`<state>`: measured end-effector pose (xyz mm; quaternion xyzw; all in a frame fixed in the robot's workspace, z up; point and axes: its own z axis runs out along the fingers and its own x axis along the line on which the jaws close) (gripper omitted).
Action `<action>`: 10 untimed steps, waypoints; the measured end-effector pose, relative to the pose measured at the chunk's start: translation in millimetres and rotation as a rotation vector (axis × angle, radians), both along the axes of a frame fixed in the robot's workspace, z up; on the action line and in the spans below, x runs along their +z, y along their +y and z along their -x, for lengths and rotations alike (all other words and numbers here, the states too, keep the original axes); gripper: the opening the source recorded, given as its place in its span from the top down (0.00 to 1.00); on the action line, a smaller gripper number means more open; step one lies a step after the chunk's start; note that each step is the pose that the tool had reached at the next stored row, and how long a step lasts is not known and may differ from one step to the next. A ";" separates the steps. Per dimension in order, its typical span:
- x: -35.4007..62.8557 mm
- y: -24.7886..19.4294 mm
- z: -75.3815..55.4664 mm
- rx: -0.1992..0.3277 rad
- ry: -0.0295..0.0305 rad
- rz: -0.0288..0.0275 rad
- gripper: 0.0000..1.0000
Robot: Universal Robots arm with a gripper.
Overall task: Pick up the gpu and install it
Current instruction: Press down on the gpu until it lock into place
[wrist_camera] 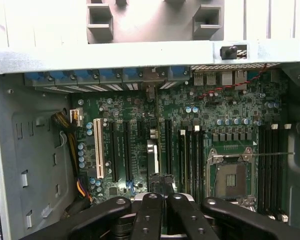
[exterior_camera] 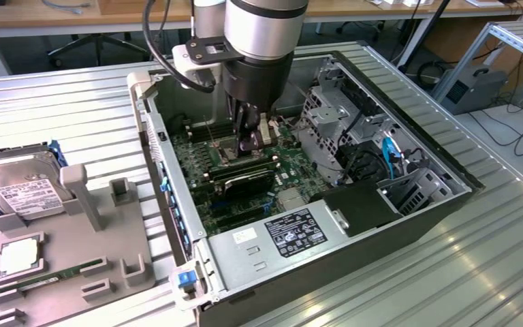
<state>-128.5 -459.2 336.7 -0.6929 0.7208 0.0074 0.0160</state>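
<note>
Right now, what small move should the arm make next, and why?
Probably move the gripper down a little, to press the gpu firmly in. It is shut and seems to hold nothing, and the gpu appears to stand in its motherboard slot already, apart from the gripper.

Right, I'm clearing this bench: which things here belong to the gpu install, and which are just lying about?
Job in hand: gpu on the motherboard; open computer case; gripper, shut, inside the case.
Lying about: hard drive; memory stick; grey holder they rest on, beside the case.
</note>
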 end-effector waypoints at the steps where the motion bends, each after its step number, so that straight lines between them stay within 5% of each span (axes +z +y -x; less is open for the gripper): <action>1: -0.4 0.0 0.0 0.000 -0.0001 -0.0002 0.89; 10: -6.7 0.0 0.0 0.000 0.0000 0.0015 0.89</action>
